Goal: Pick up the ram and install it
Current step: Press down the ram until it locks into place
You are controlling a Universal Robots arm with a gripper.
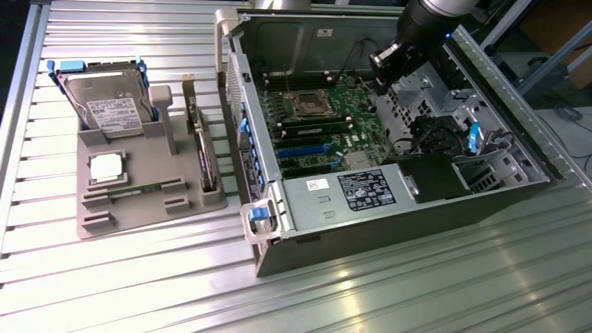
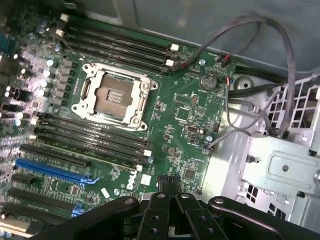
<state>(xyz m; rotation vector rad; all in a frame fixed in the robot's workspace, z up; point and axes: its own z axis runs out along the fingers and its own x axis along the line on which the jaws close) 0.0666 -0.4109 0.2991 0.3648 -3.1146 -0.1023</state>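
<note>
Overhead, the arm reached down into the open computer case (image 1: 389, 180), which lay on its side on the ribbed metal surface (image 1: 389, 298) toward the exterior view's right. The hand (image 1: 382, 73) hung above the motherboard (image 2: 185, 115), near the far end of the case, touching nothing; its fingers were together. In the wrist view its black linkages sat over the board's edge, with the empty processor socket (image 2: 114, 97) and the rows of dark memory slots (image 2: 90, 135) beside it.

The ram (image 1: 138, 189) appeared to stand on edge in a groove of the grey tray (image 1: 102, 229) at the exterior view's left, well apart from the hand, though it showed only as a thin greenish strip. On the same tray stood a hard drive (image 1: 111, 104) in a blue frame, a square silver processor (image 1: 107, 168) and an upright expansion card (image 1: 205, 159).

Light glared off the surface in front of the case. Past its edge at the exterior view's right were metal struts (image 1: 555, 59) and loose cables (image 1: 578, 114) in the room behind.
</note>
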